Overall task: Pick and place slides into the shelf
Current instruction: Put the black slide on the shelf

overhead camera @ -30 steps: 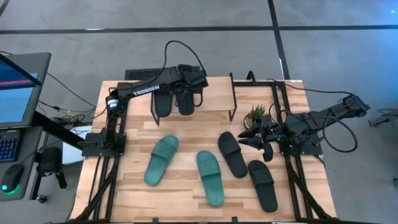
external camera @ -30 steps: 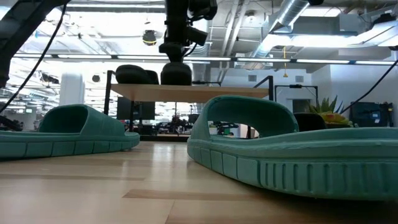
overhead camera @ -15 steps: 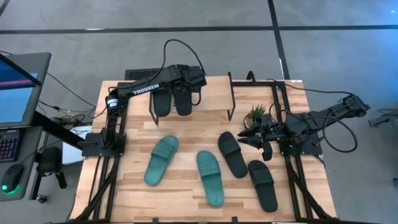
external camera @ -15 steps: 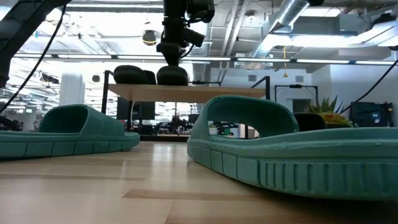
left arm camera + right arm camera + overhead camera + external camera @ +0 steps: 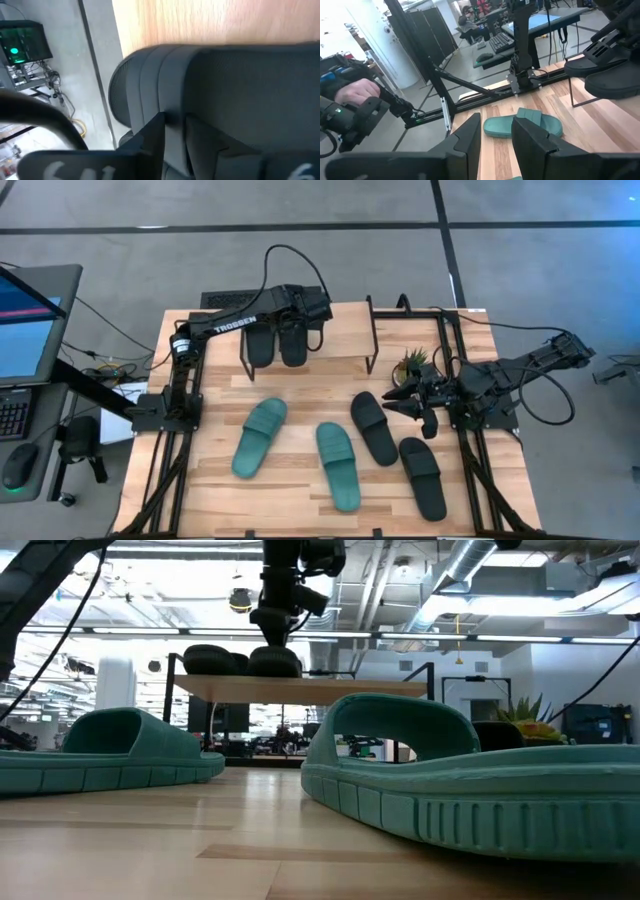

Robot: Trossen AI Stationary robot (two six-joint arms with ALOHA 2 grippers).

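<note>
Already two black slides (image 5: pixel 278 338) are set on the shelf (image 5: pixel 345 335), left gripper (image 5: pixel 295 315) grip state unclear, right gripper (image 5: pixel 400 402) idle, parted, four slides left.

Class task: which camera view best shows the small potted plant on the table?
The high view: the potted plant shows partly covered beside the right gripper. The low view shows only leaf tips behind a teal slide; neither wrist view shows it.

the bench (image 5: pixel 300 480) was pale, smooth planked wood. the slides, teal (image 5: pixel 338 465) and black (image 5: pixel 374 427), looked matt rubber with ribbed edges. the shelf (image 5: pixel 345 340) had a light wooden board on thin black metal legs.
</note>
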